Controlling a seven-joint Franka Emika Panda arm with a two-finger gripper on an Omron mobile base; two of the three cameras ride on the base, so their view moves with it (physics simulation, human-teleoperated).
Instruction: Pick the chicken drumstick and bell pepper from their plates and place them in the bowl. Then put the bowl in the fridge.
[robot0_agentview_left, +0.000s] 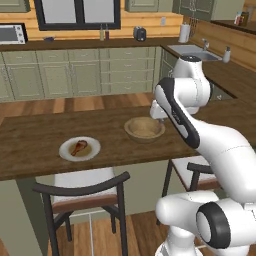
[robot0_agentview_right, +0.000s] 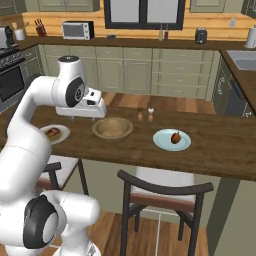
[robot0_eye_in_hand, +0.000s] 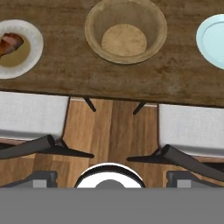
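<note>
Bowl (robot0_eye_in_hand: 126, 30) sitting empty; drumstick (robot0_agentview_left: 78, 147) and pepper (robot0_agentview_right: 175, 137) being left on plates; gripper (robot0_agentview_right: 82, 116) being held open, nothing grasped; fridge step pending.

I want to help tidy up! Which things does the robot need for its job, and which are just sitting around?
For the job: chicken drumstick, white plate, bell pepper, bluish plate, bowl.

Just lying about: microwave, shakers, chairs, sink.
</note>
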